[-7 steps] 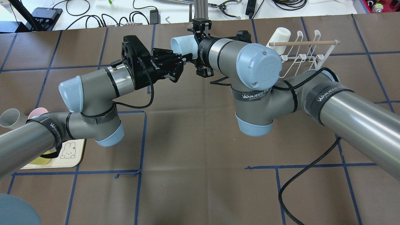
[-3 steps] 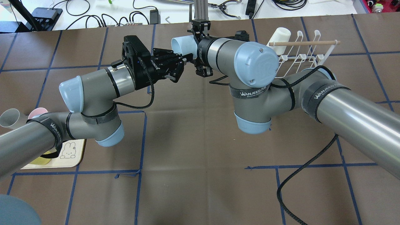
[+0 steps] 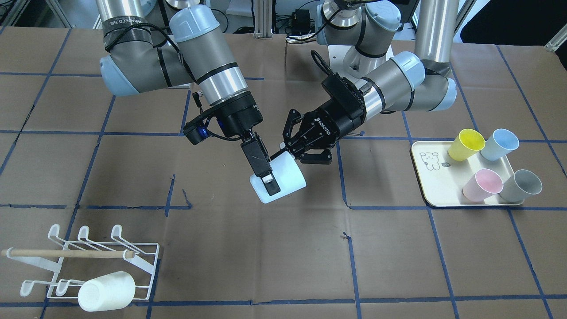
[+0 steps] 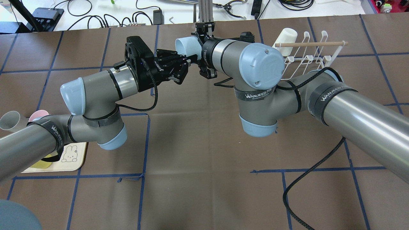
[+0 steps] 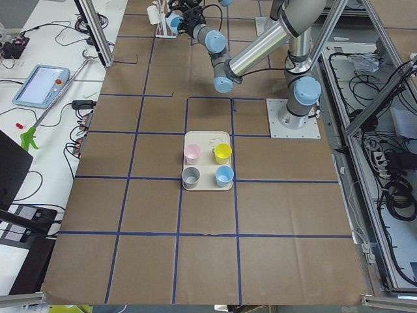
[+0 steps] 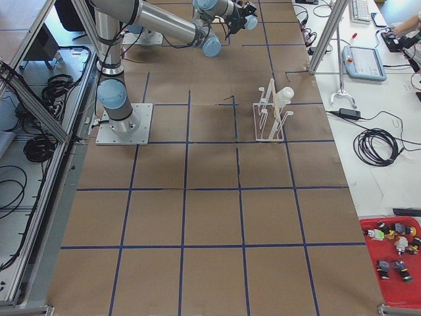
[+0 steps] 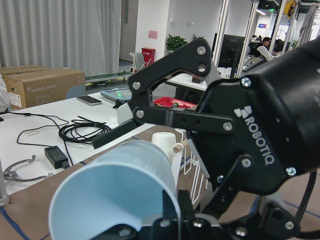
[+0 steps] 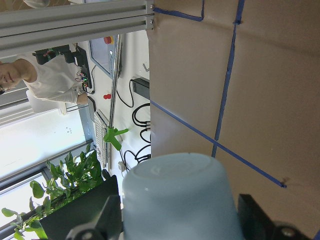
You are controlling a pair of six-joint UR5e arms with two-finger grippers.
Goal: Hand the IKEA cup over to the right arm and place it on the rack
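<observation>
A pale blue cup (image 3: 285, 177) hangs in mid-air over the table's middle, held by my left gripper; it also shows in the overhead view (image 4: 185, 44). My left gripper (image 3: 287, 153) is shut on the cup's rim, with one finger inside the mouth in the left wrist view (image 7: 170, 215). My right gripper (image 3: 277, 181) is open around the cup's body, its fingers on either side in the right wrist view (image 8: 180, 225). The white wire rack (image 3: 102, 248) with its wooden dowel stands far off on my right side and holds a white cup (image 3: 106, 290).
A cream tray (image 3: 429, 177) on my left side holds yellow, blue, pink and grey cups. A black cable (image 4: 306, 179) trails across the mat under my right arm. Cables and gear lie along the table's far edge (image 4: 96, 16).
My right arm's wrist and elbow have shifted slightly to the left. The cup and my left gripper have stayed in place.
</observation>
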